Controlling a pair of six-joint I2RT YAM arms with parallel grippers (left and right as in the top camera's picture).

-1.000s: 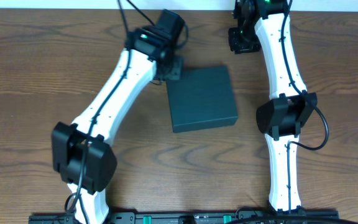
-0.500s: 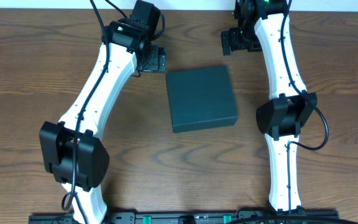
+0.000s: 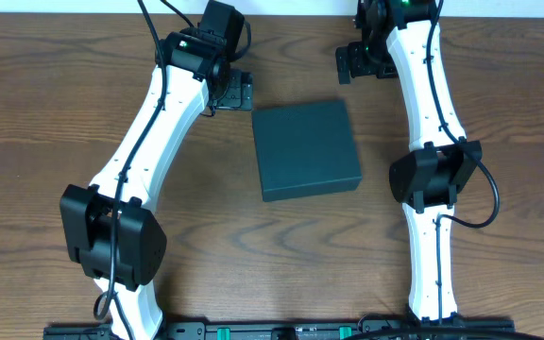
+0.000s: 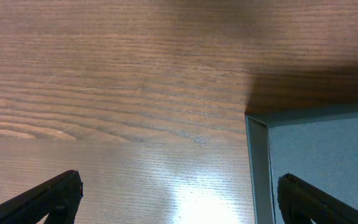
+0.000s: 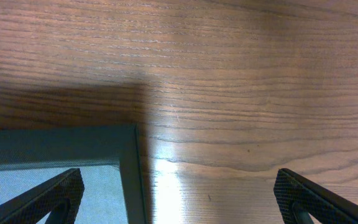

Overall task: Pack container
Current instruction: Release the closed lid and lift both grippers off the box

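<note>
The container [image 3: 307,149], a dark teal-grey flat box with its lid down, lies in the middle of the wooden table. My left gripper [image 3: 235,92] hovers off its far left corner, open and empty. In the left wrist view that gripper [image 4: 179,182] spans bare wood, and a corner of the container [image 4: 319,146] lies under the right finger. Open and empty too, my right gripper [image 3: 356,62] hangs just beyond the far right corner. The right wrist view shows it [image 5: 178,180] over wood with the container [image 5: 55,152] under its left finger.
Both white arms reach in from the near edge, the left one [image 3: 149,161] crossing the table's left side and the right one [image 3: 433,142] running along the container's right side. Brown wooden tabletop [image 3: 55,104] surrounds the box.
Both grippers have opened. The left gripper has drawn back up and to the left, off the container's far left corner. The right gripper has stayed in place.
</note>
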